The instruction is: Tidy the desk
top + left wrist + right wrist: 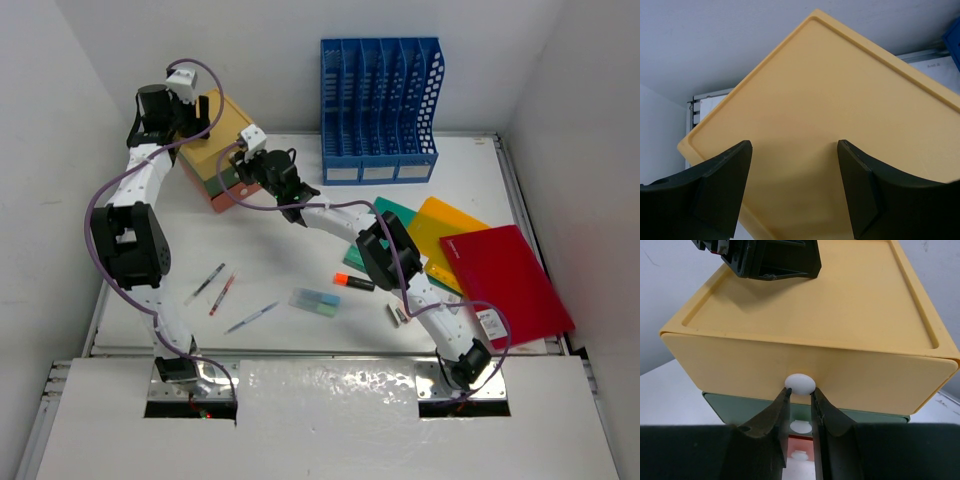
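Right wrist view: found the right end effector (800,396) drawn in narrow at the white knob (800,383) of the top yellow drawer (805,365), one fingertip against each lower flank of the knob. Could not tell a firm pinch from a near one. Saw a green drawer (740,407) just beneath, at lower centre of the frame, and a reddish one under that. Found the left end effector (794,145) open, fingers spread wide over the yellow lid of the drawer box (222,150), with nothing between them. Saw it low over that lid at the top of the right wrist frame, contact unclear.

Judged the step in hand to be pulling open the top drawer. Called for a pinch seated squarely around the knob rather than under it. Called next for a straight, level pull along the drawer's run, with no lift. Called also for the left end effector to brace the lid against sliding. Risked a slip off the small rounded knob.

Placed the surface (290,265) across the middle of the top external view: white, flat, rectangular, railed in thin metal, walled in white. Looked untidy:
- pens (222,293) loose at lower left
- an orange marker (352,282) and a pale case (315,300) at centre
- folders (505,280) fanned at right
- a blue file rack (380,110) upright at the back
- the drawer box at upper left
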`<state>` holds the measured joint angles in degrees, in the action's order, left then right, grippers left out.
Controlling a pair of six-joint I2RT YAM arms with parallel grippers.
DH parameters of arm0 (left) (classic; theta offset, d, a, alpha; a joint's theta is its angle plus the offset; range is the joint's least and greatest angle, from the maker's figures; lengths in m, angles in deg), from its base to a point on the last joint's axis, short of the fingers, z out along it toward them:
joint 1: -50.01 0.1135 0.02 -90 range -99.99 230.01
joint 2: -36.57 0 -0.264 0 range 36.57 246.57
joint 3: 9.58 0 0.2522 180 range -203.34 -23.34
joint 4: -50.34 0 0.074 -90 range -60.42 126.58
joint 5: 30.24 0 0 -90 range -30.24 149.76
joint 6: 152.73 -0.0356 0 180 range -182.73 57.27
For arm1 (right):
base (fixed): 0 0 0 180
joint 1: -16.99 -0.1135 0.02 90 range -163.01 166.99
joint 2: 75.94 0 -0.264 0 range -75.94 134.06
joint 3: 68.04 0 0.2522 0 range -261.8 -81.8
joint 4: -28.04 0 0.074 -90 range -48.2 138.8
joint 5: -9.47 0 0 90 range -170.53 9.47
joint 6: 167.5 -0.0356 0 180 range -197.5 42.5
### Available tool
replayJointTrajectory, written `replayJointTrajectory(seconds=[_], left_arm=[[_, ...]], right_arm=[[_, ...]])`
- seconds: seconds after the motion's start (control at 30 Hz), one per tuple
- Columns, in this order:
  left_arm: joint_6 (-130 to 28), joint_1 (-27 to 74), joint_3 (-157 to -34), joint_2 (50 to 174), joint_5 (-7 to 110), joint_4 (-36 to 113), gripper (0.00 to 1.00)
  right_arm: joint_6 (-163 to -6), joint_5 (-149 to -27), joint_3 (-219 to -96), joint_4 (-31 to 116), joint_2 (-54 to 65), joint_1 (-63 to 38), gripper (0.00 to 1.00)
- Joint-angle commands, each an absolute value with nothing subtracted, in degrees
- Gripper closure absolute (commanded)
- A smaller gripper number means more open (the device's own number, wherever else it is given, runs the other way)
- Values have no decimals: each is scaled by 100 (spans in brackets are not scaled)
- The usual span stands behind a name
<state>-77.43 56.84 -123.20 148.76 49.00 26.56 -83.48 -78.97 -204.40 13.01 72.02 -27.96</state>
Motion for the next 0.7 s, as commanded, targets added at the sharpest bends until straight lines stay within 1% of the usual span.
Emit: replayJointTrajectory(seconds=[0.0, 0.1, 0.2, 0.3, 0.4, 0.43, 0.63, 0.67], left_arm=[[-7882, 5704, -12178, 14978, 4851, 2050, 33], [-7873, 5704, -12178, 14978, 4834, 2041, 33], [-7873, 5704, -12178, 14978, 4816, 2032, 33], [-7873, 5704, -12178, 14987, 4816, 2033, 33], [-7891, 5704, -12187, 14987, 4807, 2015, 33], [-7891, 5704, -12187, 15004, 4807, 2015, 33], [-7891, 5704, -12196, 15013, 4781, 1997, 33], [-7891, 5704, -12196, 15013, 4781, 1997, 33]], right_arm=[[-8243, -7939, -20581, 463, 6794, -2915, 79], [-8225, -7921, -20607, 454, 6794, -2915, 69], [-8225, -7886, -20642, 436, 6838, -2924, 65], [-8216, -7878, -20704, 436, 6864, -2924, 64], [-8199, -7851, -20713, 436, 6864, -2933, 70], [-8199, -7834, -20713, 436, 6864, -2933, 73], [-8199, -7799, -20686, 480, 6890, -2933, 77], [-8207, -7790, -20686, 489, 6899, -2933, 79]])
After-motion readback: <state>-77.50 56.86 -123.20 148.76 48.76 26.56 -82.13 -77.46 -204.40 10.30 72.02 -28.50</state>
